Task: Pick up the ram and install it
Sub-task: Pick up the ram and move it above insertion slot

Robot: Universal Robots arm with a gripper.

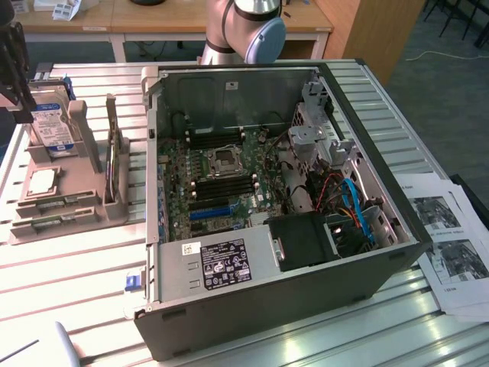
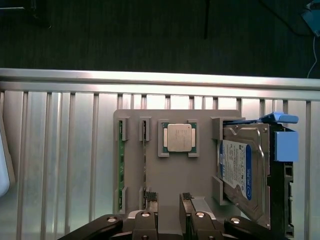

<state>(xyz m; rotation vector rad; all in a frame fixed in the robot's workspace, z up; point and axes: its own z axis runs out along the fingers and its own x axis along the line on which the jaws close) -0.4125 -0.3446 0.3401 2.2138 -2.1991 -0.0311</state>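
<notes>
Pincer (image 2: 170,220) jaws are seen apart, with nothing clamped between them. The pincer is positioned above the grey plastic parts holder (image 2: 170,175) on the slatted metal desk (image 2: 60,150). The ram (image 2: 120,170), a long, narrow green circuit-board stick, is seated on edge in the outermost slot of the holder, untouched. A square silver processor (image 2: 180,137) is held between the ram slots and a boxy silver hard drive (image 2: 242,170) with a blue-white label. An open grey computer case (image 1: 267,306) is placed near the holder, toward the exterior view's right.
</notes>
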